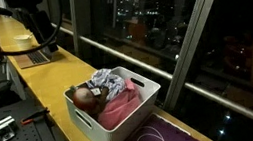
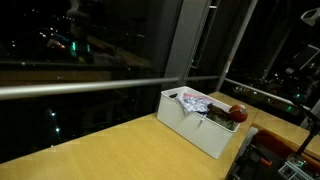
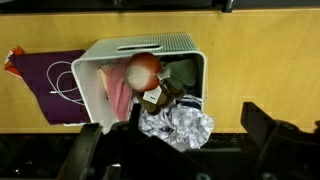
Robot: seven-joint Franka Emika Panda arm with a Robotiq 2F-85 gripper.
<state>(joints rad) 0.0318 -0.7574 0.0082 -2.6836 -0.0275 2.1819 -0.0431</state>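
Bin (image 3: pixel 140 42): white, on worktop (image 3: pixel 260 60); purple mat (image 3: pixel 40 90) at 9 o'clock.
Gripper (image 3: pixel 172 135): I read jaws wide, holding nothing, raised off to one side of the bin.

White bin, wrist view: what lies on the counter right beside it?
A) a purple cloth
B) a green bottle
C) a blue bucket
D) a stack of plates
A: a purple cloth lies flat on the wooden counter right beside the white bin. No bottle, plates or bucket show there.
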